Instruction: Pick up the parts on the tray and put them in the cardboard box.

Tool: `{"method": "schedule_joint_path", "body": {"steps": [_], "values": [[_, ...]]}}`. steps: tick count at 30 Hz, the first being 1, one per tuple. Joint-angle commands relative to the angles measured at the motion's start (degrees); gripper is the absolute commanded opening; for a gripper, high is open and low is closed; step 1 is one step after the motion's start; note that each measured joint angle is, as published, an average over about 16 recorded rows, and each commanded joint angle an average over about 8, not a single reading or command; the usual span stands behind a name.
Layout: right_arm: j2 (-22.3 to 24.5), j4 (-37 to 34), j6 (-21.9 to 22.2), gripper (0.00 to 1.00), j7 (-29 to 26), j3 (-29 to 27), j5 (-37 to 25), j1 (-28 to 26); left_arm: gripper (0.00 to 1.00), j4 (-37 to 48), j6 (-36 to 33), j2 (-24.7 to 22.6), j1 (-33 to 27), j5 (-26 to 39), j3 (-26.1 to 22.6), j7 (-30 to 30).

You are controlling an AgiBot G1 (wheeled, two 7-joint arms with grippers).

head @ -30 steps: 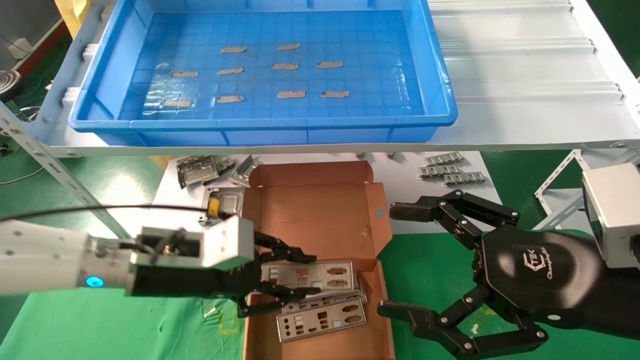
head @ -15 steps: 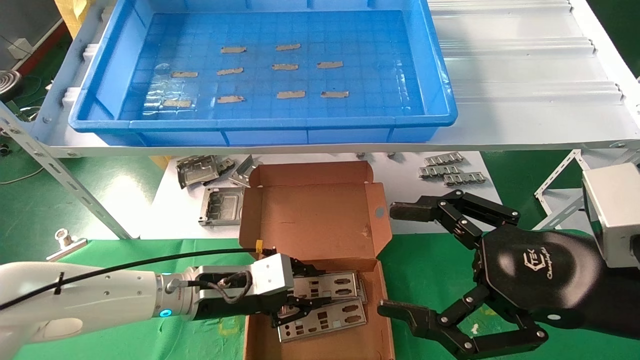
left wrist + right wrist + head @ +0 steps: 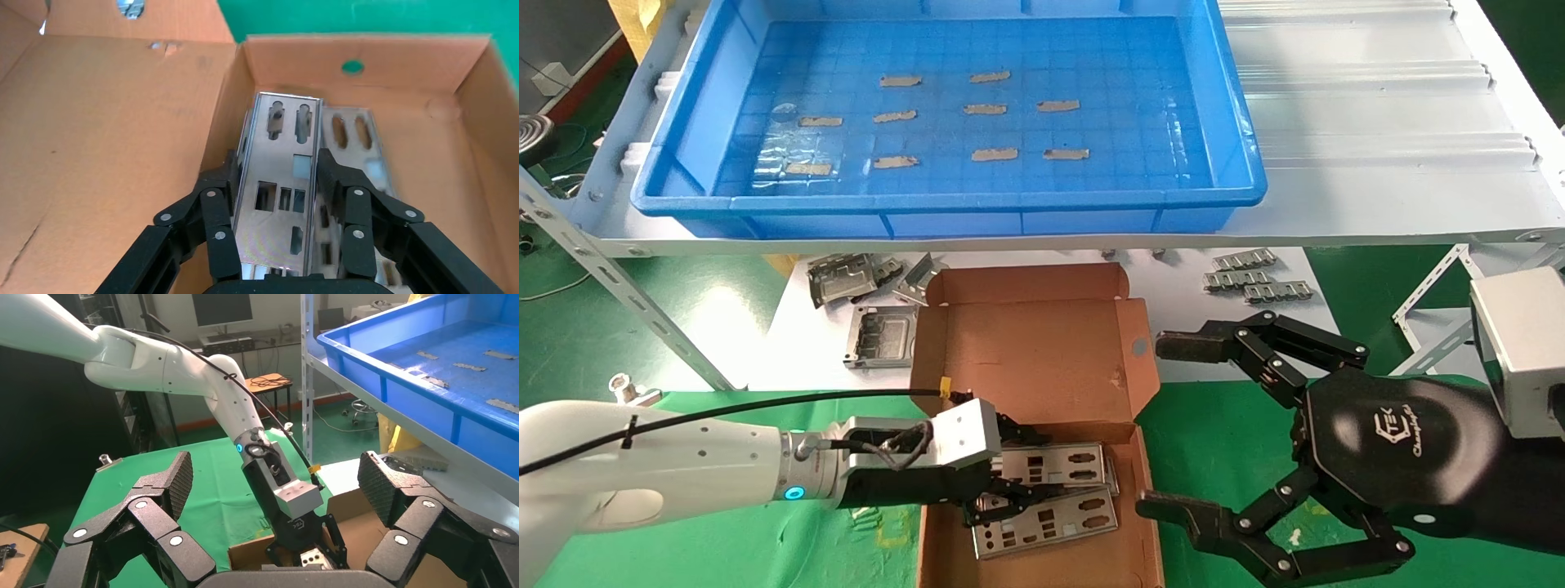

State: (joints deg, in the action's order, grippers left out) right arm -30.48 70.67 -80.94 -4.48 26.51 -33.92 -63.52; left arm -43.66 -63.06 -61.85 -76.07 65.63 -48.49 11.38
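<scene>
Factory or assembly workshop — white slotted-angle metal shelving (image 3: 650, 314), a blue plastic bin (image 3: 1222, 106) on a ribbed white shelf (image 3: 1377, 106), green mat (image 3: 682, 555) on the bench, loose stamped metal brackets (image 3: 842, 278) lying about. Right wrist view adds a monitor (image 3: 221, 307) on a desk and cables behind — industrial floor, not a home.

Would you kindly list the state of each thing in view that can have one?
tray: no parts in it, only tape strips.
cardboard box: lid open.
parts: stacked flat in the box.
left gripper: inside the box, fingers partly open around the top plate.
right gripper: open, beside the box.
</scene>
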Motion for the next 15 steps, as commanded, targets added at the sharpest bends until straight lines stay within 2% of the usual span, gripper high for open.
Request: {"method": "schedule_joint_path", "body": {"steps": [1,9,15], "values": [[0.0,0.0,0.0,1.00,0.0,0.0,0.0,0.0,1.00,0.8,-0.9,-0.2,-0.4,-0.4,0.1,-0.1],[0.0,0.0,0.0,1.00,0.0,0.0,0.0,0.0,1.00,2.0,-9.1,1.2,-2.0,-3.7,0.4,-2.3],[0.0,0.0,0.0,1.00,0.0,0.0,0.0,0.0,1.00,1.8,-15.5,3.2,-1.4,-9.2,2.2,-4.0]]}}
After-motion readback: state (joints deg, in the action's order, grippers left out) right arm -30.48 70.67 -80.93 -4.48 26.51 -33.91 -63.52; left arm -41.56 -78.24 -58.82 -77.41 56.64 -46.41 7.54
